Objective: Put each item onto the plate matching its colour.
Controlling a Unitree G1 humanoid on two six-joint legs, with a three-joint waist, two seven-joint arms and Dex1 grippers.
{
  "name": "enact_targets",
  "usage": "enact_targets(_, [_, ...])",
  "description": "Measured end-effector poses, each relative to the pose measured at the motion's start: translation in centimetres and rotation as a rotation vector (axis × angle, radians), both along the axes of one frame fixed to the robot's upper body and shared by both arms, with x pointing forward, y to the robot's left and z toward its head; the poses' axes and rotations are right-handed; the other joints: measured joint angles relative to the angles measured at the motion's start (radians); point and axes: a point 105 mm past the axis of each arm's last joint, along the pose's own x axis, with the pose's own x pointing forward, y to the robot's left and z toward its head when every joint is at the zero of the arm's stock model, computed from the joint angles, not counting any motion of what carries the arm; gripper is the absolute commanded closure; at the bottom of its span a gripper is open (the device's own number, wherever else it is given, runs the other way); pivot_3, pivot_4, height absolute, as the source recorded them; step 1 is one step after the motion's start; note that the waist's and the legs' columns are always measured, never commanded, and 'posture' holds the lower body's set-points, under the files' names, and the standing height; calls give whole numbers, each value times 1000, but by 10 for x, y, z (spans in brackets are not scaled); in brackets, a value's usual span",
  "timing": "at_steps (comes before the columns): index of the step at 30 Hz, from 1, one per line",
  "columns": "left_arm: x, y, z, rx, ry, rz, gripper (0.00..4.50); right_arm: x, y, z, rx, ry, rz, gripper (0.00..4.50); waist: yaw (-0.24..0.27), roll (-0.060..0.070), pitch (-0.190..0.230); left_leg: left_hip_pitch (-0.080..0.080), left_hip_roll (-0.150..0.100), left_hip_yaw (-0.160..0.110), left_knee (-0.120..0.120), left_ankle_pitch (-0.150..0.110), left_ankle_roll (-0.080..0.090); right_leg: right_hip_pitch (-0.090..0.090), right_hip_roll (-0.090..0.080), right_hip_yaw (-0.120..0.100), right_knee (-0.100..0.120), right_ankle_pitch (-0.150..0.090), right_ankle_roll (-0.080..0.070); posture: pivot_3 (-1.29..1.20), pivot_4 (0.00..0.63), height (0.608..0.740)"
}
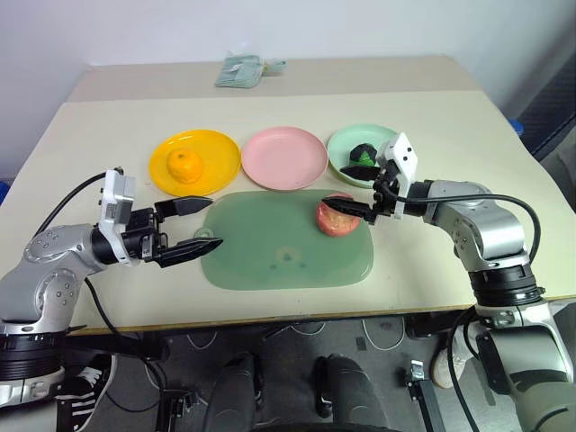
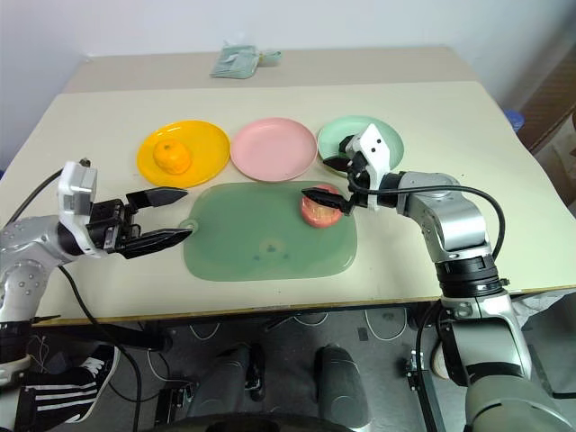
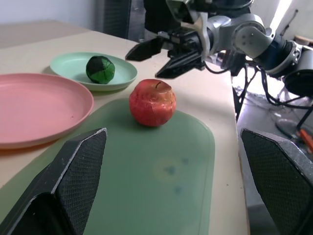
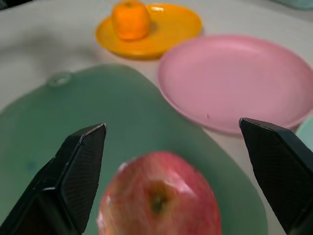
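Observation:
An orange [image 1: 184,166] rests on the yellow plate [image 1: 219,147]. The pink plate [image 1: 284,157] holds nothing. A dark green fruit [image 1: 363,153] lies on the mint plate [image 1: 343,142]. The red apple [image 1: 335,219] sits on the right end of the green mat [image 1: 279,247]. My right gripper [image 1: 333,187] stands open just over and behind the apple, apart from it; in the right wrist view the apple [image 4: 159,200] lies between its fingers [image 4: 78,166]. My left gripper [image 1: 214,221] is open at the mat's left edge, pointing at the apple [image 3: 152,102].
A folded greenish cloth [image 1: 238,69] lies at the far side of the beige table [image 1: 450,117]. The three plates stand in a row behind the mat. The table's near edge runs just below the mat, with cables hanging under it.

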Motion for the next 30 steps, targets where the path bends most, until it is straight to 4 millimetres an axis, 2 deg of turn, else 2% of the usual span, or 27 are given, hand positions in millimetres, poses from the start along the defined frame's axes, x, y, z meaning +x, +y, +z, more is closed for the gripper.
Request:
enact_targets(5, [-4,1,-12,47,12,-9,0,-6,-3,-21,-21,69,6,73,1,0,0,0,0,0,0,0,0,0,0,0,0,0,0,0,150,740])
enact_targets(11, [-4,3,-14,71,-14,-1,0,-7,-3,-23,-27,74,6,73,2,0,0,0,0,0,0,0,0,0,0,0,0,0,0,0,150,740])
enact_targets(14, [-3,3,-14,74,-19,4,0,-9,-5,-31,-111,55,22,73,3,0,0,0,0,0,0,0,0,0,0,0,0,0,0,0,150,740])
enact_targets(15, [-3,3,-15,75,-18,9,0,-10,-6,-35,-129,54,26,582,3,0,0,0,0,0,0,0,0,0,0,0,0,0,0,0,150,740])
enact_targets(17, [-3,4,-15,76,-18,15,0,-11,-5,-34,-131,32,40,1197,2,0,0,0,0,0,0,0,0,0,0,0,0,0,0,0,150,740])
enact_targets(21, [-1,3,-15,68,-28,31,0,-9,-2,-32,-136,3,45,1197,2,-1,0,0,0,0,1,0,0,0,1,0,0,0,0,0,150,740])
enact_targets(23, [2,3,-15,50,-30,57,0,-7,4,-27,-89,18,41,1197,2,-1,0,0,0,0,1,0,0,0,1,0,0,0,0,0,150,740])
enact_targets(25, [11,5,-13,34,-34,109,0,-4,16,-12,-4,18,50,1197,0,0,0,0,1,0,1,0,0,0,1,0,1,0,0,0,150,740])
enact_targets(28, [27,11,-8,2,-44,212,0,7,44,30,122,-88,57,1197,-3,0,0,0,1,0,1,0,0,-1,2,0,2,1,-1,0,150,740])
enact_targets(30, [38,15,-9,-20,-36,295,0,24,60,56,176,-177,9,1197,-2,-1,0,0,1,0,1,0,0,0,2,0,2,1,-1,0,150,740])
